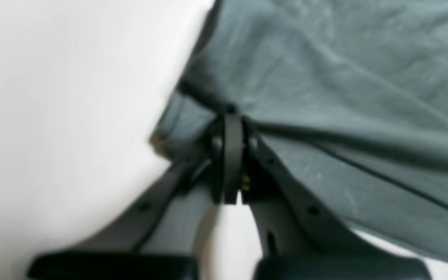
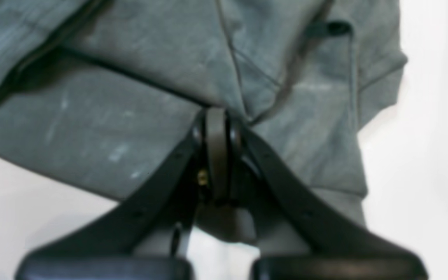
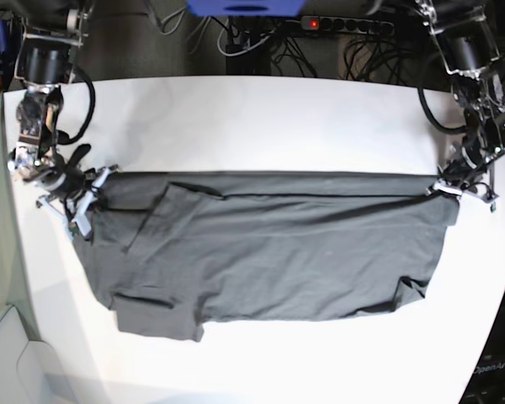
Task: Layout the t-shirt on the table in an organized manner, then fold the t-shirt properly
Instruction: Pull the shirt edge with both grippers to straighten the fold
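The dark grey t-shirt (image 3: 269, 248) lies spread across the white table (image 3: 261, 118), its far edge drawn into a straight line between both grippers. On the right of the base view, my left gripper (image 3: 443, 187) is shut on that edge's right corner. Its closed fingertips pinch a fold of the t-shirt (image 1: 344, 77) in the left wrist view, where the left gripper (image 1: 231, 114) sits at the cloth's edge. My right gripper (image 3: 97, 180) is shut on the left corner. The right wrist view shows the right gripper (image 2: 216, 114) clamped on bunched t-shirt (image 2: 130, 97) cloth near a sleeve.
Beyond the table's far edge lie a power strip (image 3: 345, 25) with a red light, tangled cables (image 3: 261, 42) and a blue object (image 3: 244, 7). The table's rounded edge runs close to both arms at left and right. Bare white tabletop lies in front of the shirt.
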Controlling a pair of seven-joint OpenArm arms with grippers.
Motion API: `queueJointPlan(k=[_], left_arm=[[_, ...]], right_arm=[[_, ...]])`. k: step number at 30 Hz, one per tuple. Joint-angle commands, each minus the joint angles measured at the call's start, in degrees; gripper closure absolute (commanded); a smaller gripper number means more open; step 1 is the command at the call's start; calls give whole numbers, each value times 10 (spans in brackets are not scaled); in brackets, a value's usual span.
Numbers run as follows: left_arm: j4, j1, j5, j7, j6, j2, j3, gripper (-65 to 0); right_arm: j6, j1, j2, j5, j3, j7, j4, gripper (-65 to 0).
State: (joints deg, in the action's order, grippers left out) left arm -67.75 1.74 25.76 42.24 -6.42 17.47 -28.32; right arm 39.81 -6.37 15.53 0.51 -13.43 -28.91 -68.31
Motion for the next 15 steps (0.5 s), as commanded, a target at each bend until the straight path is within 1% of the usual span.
queueJointPlan(k=[1, 9, 12, 15], left_arm=[[-8, -11, -25, 47, 15, 7, 0, -3], [-83, -58, -25, 95, 15, 7, -2, -3], [-105, -78, -25, 98, 15, 7, -7, -3], [-130, -101, -24, 98, 15, 4, -29, -3]], right_arm=[[2, 16, 8, -28, -1, -47, -9, 0], [2, 135, 10, -28, -1, -46, -126, 0], [2, 171, 10, -28, -1, -48, -164, 0], [2, 205, 10, -28, -2, -47, -201, 0]])
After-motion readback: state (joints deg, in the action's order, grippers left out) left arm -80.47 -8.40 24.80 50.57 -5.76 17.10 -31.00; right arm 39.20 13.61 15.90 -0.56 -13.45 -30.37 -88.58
